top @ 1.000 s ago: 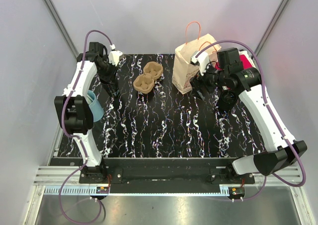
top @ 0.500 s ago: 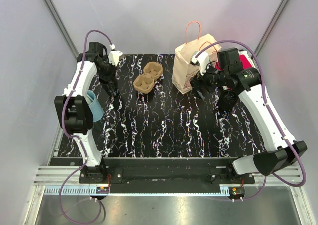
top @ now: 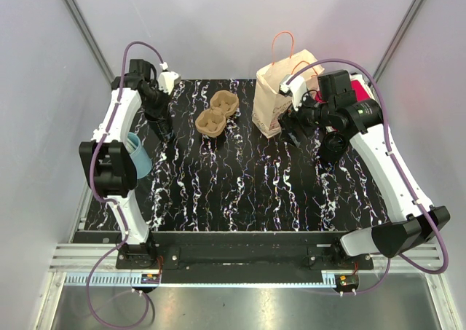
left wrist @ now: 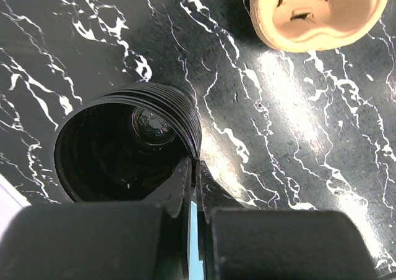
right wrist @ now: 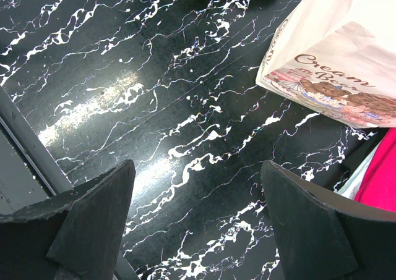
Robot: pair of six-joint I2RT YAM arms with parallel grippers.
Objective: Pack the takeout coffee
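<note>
A stack of nested black cups stands open-topped on the black marbled table, at the back left in the top view. My left gripper is shut on its rim, one finger inside and one outside; it also shows in the top view. A brown pulp cup carrier lies empty to the right of the cups, its edge in the left wrist view. A printed paper bag with orange handles stands at the back right. My right gripper is open and empty above bare table, just beside the bag.
A light blue cup sits at the table's left edge against the left arm. A pink object lies behind the right arm, also showing in the right wrist view. Grey walls enclose the table on three sides.
The left arm's wrist has shifted slightly back and left while holding the black cups' rim. The right arm has not moved.
</note>
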